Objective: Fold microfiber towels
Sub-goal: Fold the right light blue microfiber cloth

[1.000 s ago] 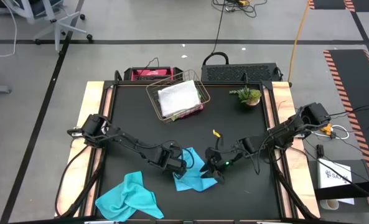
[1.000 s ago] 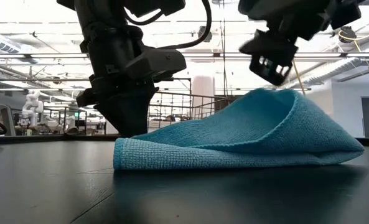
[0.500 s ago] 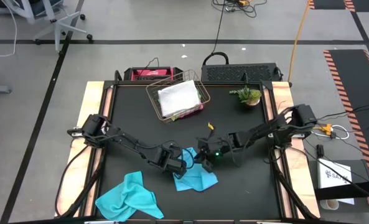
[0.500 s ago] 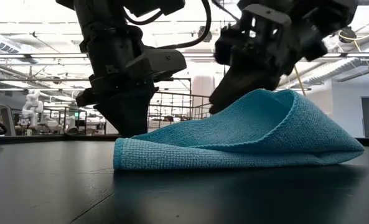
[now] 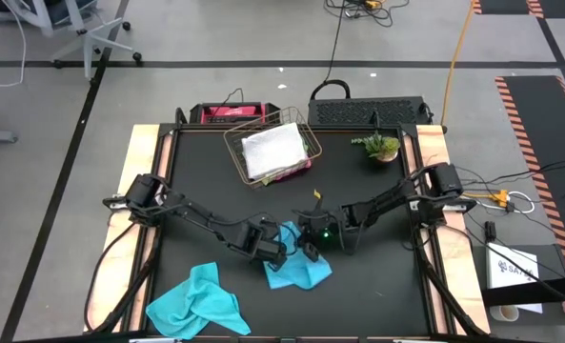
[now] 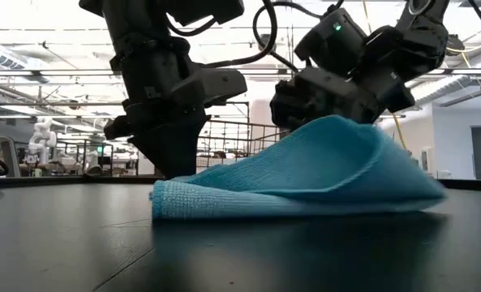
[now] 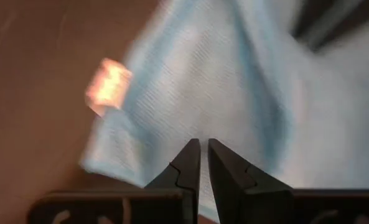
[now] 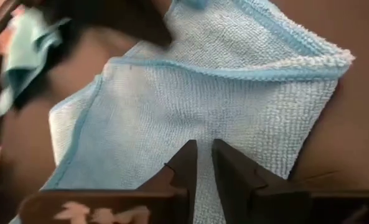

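The left tool (image 5: 280,250) has its fingers (image 7: 190,163) nearly together, pinching the turquoise towel (image 5: 297,271) at the surface's (image 5: 215,181) front middle. The right tool (image 5: 310,250) is likewise nearly closed on the same towel's raised fold, close beside the left. A second turquoise towel (image 5: 196,303) lies crumpled at the front left. The copper basket (image 5: 269,152) with folded cloths and a small plant (image 5: 381,148) stand at the back.
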### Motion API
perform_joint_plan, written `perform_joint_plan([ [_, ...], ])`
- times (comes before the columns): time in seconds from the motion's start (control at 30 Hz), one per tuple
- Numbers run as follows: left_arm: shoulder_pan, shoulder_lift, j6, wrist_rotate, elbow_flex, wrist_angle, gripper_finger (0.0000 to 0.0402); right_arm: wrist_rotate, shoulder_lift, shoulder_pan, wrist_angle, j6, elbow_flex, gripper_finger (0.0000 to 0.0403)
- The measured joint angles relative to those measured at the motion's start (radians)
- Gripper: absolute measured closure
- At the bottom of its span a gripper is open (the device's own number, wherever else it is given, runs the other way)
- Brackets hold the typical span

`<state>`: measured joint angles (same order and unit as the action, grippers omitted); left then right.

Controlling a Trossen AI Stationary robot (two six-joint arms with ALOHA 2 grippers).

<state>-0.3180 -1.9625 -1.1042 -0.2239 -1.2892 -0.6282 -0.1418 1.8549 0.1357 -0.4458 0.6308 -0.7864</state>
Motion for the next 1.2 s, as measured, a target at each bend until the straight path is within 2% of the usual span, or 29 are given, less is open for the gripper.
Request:
perform_joint_plan([
  [0.27,-0.011,0.000,-0.005,0.013,0.000,-0.001,0.0371,0.068,-0.037,-0.096,0.092,-0.045,0.000,0.0386],
  [0.5,-0.039,0.000,-0.008,0.014,0.000,-0.032,0.0371,0.066,-0.088,-0.140,0.212,-0.068,0.000,0.0401],
  [0.6,-0.050,0.013,0.037,-0.006,-0.001,-0.035,0.0371,0.023,-0.126,-0.141,0.226,-0.050,0.001,0.0401],
  [0.73,-0.058,0.027,0.287,-0.079,-0.003,-0.029,0.0371,-0.050,-0.218,-0.121,0.284,-0.051,0.001,0.0390],
  [0.8,-0.053,0.027,0.373,-0.079,-0.004,-0.019,0.0371,-0.069,-0.268,-0.105,0.351,-0.046,0.001,0.0381],
  [1.03,-0.034,0.027,0.395,-0.087,-0.003,0.000,0.0371,-0.068,-0.393,-0.002,0.417,0.038,0.001,0.0346],
  [1.2,-0.013,0.027,0.400,-0.123,-0.003,0.023,0.0371,-0.041,-0.405,0.047,0.400,0.090,0.001,0.0340],
])
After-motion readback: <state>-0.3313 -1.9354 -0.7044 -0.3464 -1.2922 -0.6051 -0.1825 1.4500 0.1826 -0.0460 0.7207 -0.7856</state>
